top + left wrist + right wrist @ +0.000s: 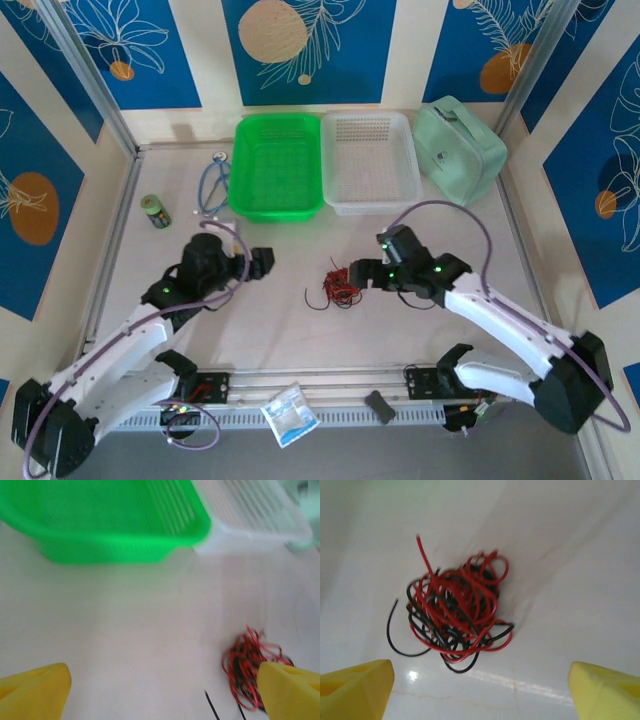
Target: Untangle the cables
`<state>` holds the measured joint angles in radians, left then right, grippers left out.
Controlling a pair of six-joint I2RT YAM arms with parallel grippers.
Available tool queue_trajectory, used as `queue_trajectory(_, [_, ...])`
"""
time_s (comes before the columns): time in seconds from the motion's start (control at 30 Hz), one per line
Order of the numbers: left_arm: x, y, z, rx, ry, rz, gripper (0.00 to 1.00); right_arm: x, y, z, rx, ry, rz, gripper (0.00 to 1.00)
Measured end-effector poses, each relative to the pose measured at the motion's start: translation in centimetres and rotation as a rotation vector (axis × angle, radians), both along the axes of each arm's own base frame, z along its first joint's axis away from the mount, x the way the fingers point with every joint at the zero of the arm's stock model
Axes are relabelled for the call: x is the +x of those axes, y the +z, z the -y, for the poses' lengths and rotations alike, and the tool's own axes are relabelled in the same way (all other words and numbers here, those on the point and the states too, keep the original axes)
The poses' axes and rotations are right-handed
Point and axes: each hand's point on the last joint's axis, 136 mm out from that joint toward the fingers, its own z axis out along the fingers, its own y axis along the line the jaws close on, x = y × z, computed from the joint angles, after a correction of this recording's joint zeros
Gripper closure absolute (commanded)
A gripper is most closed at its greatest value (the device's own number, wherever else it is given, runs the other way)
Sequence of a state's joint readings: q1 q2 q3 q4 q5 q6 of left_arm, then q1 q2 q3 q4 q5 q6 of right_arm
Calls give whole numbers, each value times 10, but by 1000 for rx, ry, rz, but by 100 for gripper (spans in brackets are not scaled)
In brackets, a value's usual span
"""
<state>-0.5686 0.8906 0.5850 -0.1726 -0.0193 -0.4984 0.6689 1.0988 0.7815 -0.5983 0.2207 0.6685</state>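
Near edge, betw. arm bases: noted small blue-white packet (pixel 290 413) and dark block (pixel 380 405) by the rail.

Further in: found left gripper (pixel 262 262) well above table (pixel 270 330), jaws spread wide, nothing betw. them. Saw its yellow fingers (pixel 35 692) at both lower corners of left wrist view, surface below bare but for some of the cables by the right one.

Opp. side: found right gripper (pixel 362 272) with jaws likewise spread, nothing pinched.

Logged the cables (pixel 340 285) as one tight red + black clump, flat on table at mid-field, betw. the two grippers. Sat just beside right gripper, well apart from left. In right wrist view, lay ahead of the open jaws, not touching either finger; one black end curled out to clump's left, one red end stuck up.

Beyond, far left: small green can (pixel 154 211) upright, blue-tubed stethoscope (pixel 212 190) beside it.

Back row, l. to r.: green basket (pixel 277 165), white basket (pixel 372 160) right up against it, mint case (pixel 460 150).
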Motion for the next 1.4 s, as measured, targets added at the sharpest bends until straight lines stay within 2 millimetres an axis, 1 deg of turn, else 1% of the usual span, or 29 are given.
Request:
queue_trajectory(0.03, [-6, -13, 10, 7, -24, -39, 5, -1, -10, -5, -14, 3, -30, 15])
queue_trajectory(0.13, [-18, -44, 31, 32, -68, -131, 7, 2, -36, -11, -58, -10, -100, 18])
queue_trajectory(0.2, [-22, -59, 42, 45, -88, -170, 6, 6, -48, -13, -80, -18, -128, 19])
queue_trajectory(0.3, [-26, -75, 57, 59, -116, -203, 6, 12, -55, -21, -84, -20, -140, 23])
queue_trajectory(0.37, [-28, -82, 66, 64, -134, -215, 6, 16, -57, -27, -67, -20, -139, 26])
queue_trajectory(0.4, [-29, -84, 69, 65, -141, -218, 6, 17, -58, -30, -55, -20, -142, 30])
queue_trajectory(0.47, [-27, -83, 76, 57, -152, -210, 6, 19, -61, -37, -25, -17, -151, 40])
queue_trajectory(0.53, [-25, -80, 82, 41, -160, -198, 6, 21, -64, -46, 11, -11, -167, 57])
queue_trajectory(0.63, [-22, -71, 89, 12, -177, -174, 6, 21, -70, -57, 54, -4, -196, 75])
queue_trajectory(0.73, [-22, -64, 96, -19, -202, -157, 5, 20, -71, -65, 98, 8, -214, 96])
queue_trajectory(0.77, [-23, -63, 98, -24, -208, -156, 5, 19, -71, -67, 112, 13, -218, 100])
queue_trajectory(0.97, [-24, -63, 105, -29, -238, -169, 5, 13, -72, -70, 171, 35, -231, 100])
queue_trajectory(1.23, [-19, -80, 135, -33, -294, -226, 6, 4, -71, -72, 231, 68, -224, 100])
queue_trajectory(1.33, [-17, -88, 142, -26, -299, -239, 8, 5, -69, -74, 241, 73, -219, 100])
queue_trajectory(1.37, [-16, -92, 143, -23, -298, -246, 10, 5, -68, -74, 244, 75, -216, 100])
queue_trajectory(1.4, [-16, -94, 144, -24, -296, -250, 14, 6, -69, -73, 242, 71, -215, 100])
